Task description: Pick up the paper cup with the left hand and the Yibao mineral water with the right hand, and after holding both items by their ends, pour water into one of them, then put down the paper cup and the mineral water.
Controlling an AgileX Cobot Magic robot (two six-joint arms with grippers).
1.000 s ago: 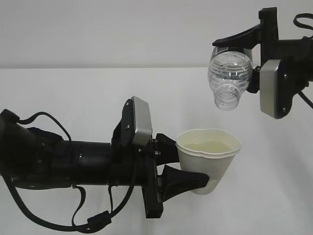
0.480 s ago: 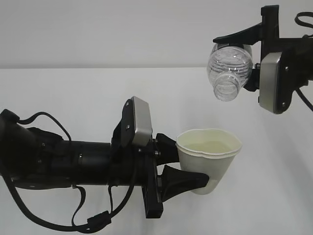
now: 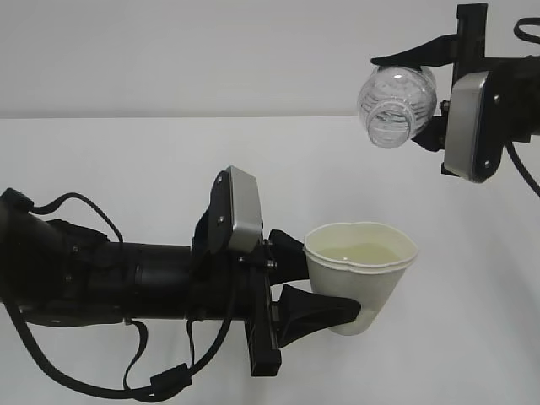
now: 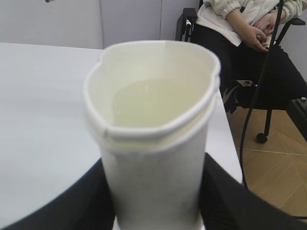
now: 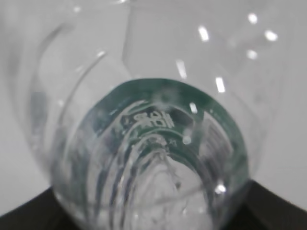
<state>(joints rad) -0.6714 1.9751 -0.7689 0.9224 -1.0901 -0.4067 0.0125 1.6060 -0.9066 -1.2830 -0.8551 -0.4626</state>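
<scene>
white table, pale wall, wood floor

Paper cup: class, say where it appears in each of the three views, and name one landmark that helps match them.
Exterior view: paper cup lower centre-right, held by the left gripper.
Left wrist view: fills the centre, dented rim towards the camera.
Right wrist view: not in it; only the bottle shows.
Shared landmark: the white table.

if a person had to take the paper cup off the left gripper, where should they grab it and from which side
Probably the upper wall just under the rolled rim, from the open side opposite the left gripper, whose fingers clamp the lower part. The paper cup stands upright with liquid inside and its rim is already squeezed out of round, so a light sideways hold, kept level, suits it.
</scene>
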